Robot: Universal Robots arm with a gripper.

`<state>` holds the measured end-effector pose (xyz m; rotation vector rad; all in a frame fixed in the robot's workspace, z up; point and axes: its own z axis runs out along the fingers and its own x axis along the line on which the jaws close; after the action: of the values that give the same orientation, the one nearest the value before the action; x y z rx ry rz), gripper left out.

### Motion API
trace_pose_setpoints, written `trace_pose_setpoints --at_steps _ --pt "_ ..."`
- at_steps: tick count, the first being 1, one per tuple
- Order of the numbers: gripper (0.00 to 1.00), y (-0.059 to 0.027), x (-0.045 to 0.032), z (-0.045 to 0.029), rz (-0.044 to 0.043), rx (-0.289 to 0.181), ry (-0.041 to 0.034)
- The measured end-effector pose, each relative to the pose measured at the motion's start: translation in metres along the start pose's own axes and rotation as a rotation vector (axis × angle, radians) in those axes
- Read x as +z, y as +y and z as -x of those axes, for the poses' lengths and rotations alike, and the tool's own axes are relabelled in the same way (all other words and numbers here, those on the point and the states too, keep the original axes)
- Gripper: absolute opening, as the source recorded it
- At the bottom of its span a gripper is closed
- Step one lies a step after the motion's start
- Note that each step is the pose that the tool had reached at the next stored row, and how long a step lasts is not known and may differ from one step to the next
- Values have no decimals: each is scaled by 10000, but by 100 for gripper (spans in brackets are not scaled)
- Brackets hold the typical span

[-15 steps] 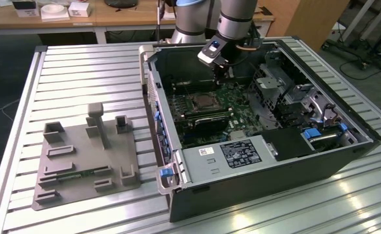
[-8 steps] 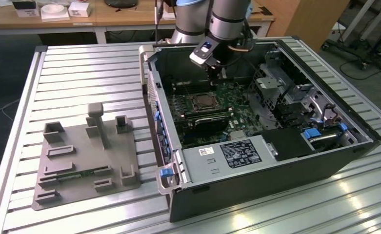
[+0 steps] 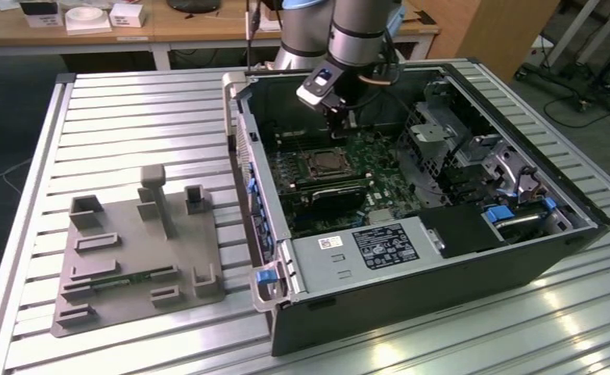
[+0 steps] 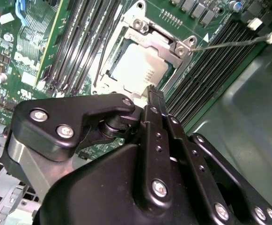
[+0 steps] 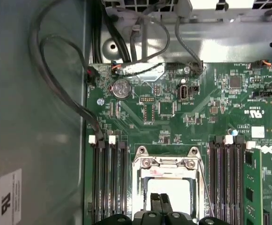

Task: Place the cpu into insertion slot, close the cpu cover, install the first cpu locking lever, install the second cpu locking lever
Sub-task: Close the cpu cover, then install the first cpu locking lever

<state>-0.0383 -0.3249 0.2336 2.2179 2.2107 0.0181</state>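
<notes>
Above cpu [image 5: 175, 187], gripper [image 5: 160, 201] points straight down, jaws closed.

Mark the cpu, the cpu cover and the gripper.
cpu [image 4: 140, 70]: second wrist view, middle of its silvery top.
cpu cover [image 5: 167, 167]: first wrist view, frame bar beside the two screws.
gripper [image 5: 159, 200]: first wrist view, midway between its fingertips.
</notes>
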Motion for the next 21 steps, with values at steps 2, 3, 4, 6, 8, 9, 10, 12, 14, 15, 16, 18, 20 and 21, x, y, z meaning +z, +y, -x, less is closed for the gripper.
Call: trace_pose_setpoints --at_steps 2,3,4,6,8,9,10,12,14,15,16,18,20,21 --pt "10 -16 6 1 -1 -5 -1" --pt "10 -19 8 4 -1 -6 -1" --pt "10 -20 10 11 -1 -8 -1" --pt "10 -24 13 29 0 -6 0" --pt "10 -27 17 48 0 -6 0" --pt "10 -30 18 57 0 -6 -1" --pt "10 -33 18 67 -1 -6 -2" --pt "10 -37 20 77 1 -5 0" --pt "10 -38 21 79 0 -6 -1" --pt "10 -38 22 81 0 -6 -1" --pt "10 -38 22 81 -1 -6 -1" --pt "10 -38 22 81 0 -5 -1" --pt "10 -38 22 81 0 -6 -1" --pt "10 -38 22 82 0 -6 -1"
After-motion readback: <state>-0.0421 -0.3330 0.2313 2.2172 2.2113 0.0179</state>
